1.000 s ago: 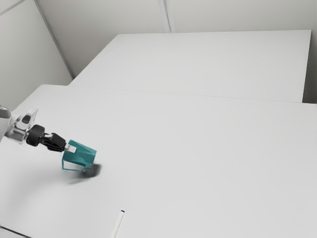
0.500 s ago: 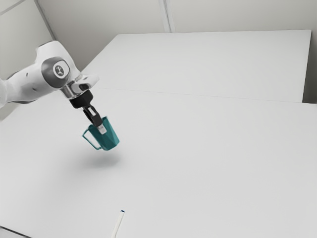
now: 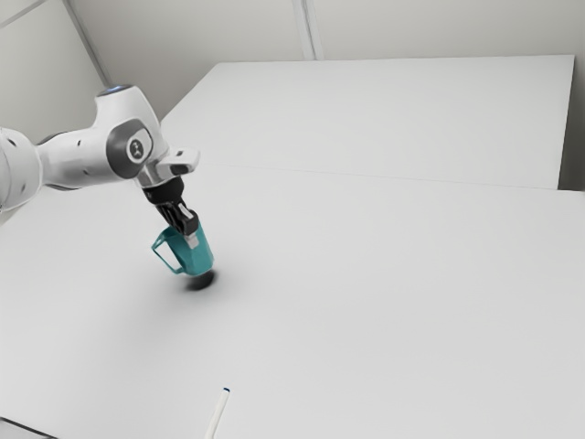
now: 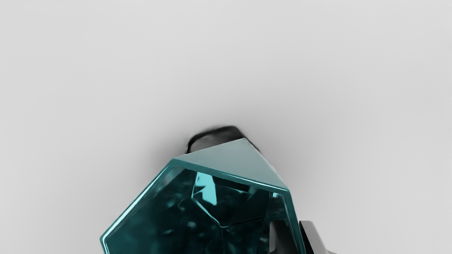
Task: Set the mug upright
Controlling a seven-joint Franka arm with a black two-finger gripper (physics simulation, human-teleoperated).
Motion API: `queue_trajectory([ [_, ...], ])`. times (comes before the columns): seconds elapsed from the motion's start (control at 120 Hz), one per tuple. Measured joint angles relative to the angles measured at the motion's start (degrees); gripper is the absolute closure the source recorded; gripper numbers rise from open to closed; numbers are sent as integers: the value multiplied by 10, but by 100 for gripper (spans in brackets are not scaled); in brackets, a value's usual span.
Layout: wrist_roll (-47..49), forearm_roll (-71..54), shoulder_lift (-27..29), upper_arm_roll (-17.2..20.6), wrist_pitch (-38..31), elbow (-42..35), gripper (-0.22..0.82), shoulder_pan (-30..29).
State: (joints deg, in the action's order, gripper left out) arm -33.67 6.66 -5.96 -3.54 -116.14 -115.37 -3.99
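Exterior view: the gripper (image 3: pixel 191 240) is clamped on the wall of the slightly tilted mug (image 3: pixel 198 260). Contact with the table (image 3: pixel 366 293) is unclear.

side view, far, angled down; wrist view, close, downward; mug (image 3: pixel 203 254) shared

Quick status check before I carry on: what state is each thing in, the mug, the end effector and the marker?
Teal faceted mug: held by its wall, opening up, roughly upright; I cannot tell whether its base touches the table.
Black two-finger end effector: closed on the mug's wall, one finger inside, one outside.
Slim white marker with a blue end: lying on the table, apart from the mug.
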Motion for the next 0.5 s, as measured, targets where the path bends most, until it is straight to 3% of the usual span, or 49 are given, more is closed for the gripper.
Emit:
queue_trajectory([
  [0.367,57,-7,-35,6,-74,-18,78,12],
  [0.425,62,-6,-37,7,-80,-18,72,13],
  [0.5,68,-4,-36,9,-84,-18,55,16],
])
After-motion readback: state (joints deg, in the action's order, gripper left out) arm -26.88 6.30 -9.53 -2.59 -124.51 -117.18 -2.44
